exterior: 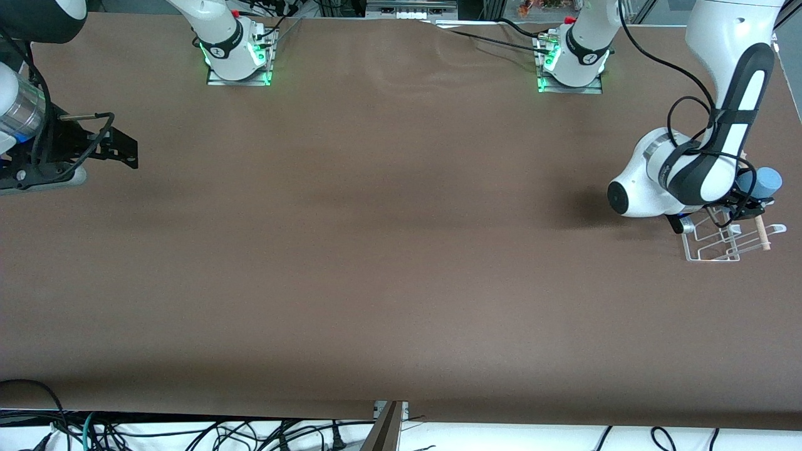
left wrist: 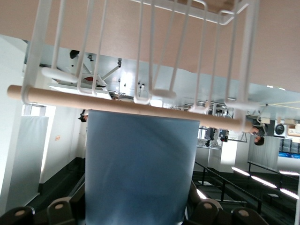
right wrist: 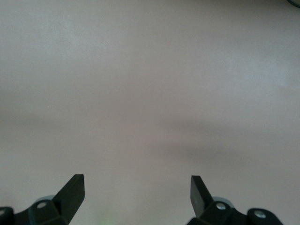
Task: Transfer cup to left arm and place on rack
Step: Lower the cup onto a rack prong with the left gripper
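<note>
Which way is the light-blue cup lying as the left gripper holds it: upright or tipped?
Neither: it is upside down. The cup is held mouth down in the left gripper above the wire rack, its length vertical.

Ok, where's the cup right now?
In the front view, the cup is held in the left gripper just above the rack, at the left arm's end of the table.

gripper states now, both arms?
Left gripper: shut on the small light-blue tapered plastic cup, over the white wire rack.
Right gripper: open, empty, waiting over the brown table.
</note>
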### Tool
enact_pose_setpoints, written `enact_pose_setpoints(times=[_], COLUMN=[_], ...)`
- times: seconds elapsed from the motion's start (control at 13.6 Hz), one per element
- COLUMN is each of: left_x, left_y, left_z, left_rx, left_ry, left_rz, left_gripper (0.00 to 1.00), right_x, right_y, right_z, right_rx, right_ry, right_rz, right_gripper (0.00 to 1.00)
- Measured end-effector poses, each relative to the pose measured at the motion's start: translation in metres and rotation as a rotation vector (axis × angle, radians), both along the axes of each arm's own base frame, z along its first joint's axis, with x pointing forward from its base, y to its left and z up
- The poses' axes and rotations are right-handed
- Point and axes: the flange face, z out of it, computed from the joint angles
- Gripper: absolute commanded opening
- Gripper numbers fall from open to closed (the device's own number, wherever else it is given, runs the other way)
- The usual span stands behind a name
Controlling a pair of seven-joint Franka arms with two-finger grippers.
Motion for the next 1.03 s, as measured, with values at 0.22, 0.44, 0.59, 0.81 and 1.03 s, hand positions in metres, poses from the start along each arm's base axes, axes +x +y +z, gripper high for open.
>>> enact_pose_setpoints(times=[0.22,0.44,0.59,0.81,1.03], left_x=[-0.005,-0.005,-0.006,-0.008,-0.010], left_y=[0.003,0.000,0.000,-0.002,-0.003], left_z=[-0.005,-0.006,-0.007,-0.012,-0.016], left_rx=[0.000,-0.003,-0.004,-0.005,-0.006], left_ry=[-0.011,-0.013,-0.013,-0.023,-0.023], left_rz=[-0.002,-0.008,-0.009,-0.010,-0.019], left_gripper=[0.06,0.06,0.07,0.07,0.09], right_x=[0.000,0.000,0.000,0.000,0.000], right_y=[0.000,0.000,0.000,0.000,0.000], right_z=[0.000,0.000,0.000,0.000,0.000], right_rx=[0.000,0.000,0.000,0.000,0.000], right_ry=[0.000,0.000,0.000,0.000,0.000], right_rz=[0.000,0.000,0.000,0.000,0.000], right_gripper=[1.00,1.00,1.00,1.00,1.00])
